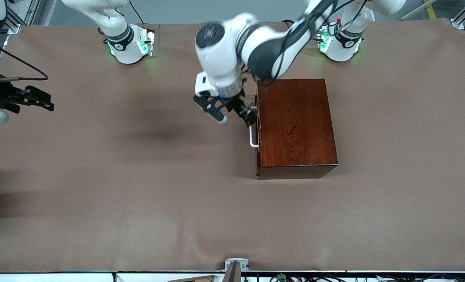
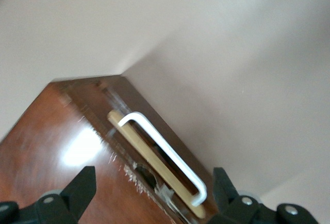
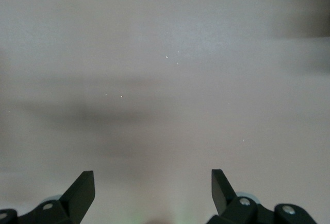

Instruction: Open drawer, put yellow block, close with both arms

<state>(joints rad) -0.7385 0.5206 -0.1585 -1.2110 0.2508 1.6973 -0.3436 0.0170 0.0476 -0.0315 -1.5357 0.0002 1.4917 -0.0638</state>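
Note:
The glossy reddish-brown wooden box (image 1: 297,125) stands toward the left arm's end of the table. The drawer's white bar handle (image 1: 253,138) faces the right arm's end, and the drawer sits in the box. In the left wrist view the handle (image 2: 165,149) shows with a thin pale-wood strip beside it. My left gripper (image 1: 234,113) is open and empty, above the drawer front at the end of the handle farther from the front camera, and it also shows in the left wrist view (image 2: 153,183). My right gripper (image 1: 44,102) is open and empty over bare table, as the right wrist view (image 3: 153,183) shows. The yellow block is out of view.
The brown table cover (image 1: 158,196) spreads wide around the box. The arm bases (image 1: 128,45) (image 1: 340,43) stand along the table edge farthest from the front camera. Cables hang by the right gripper.

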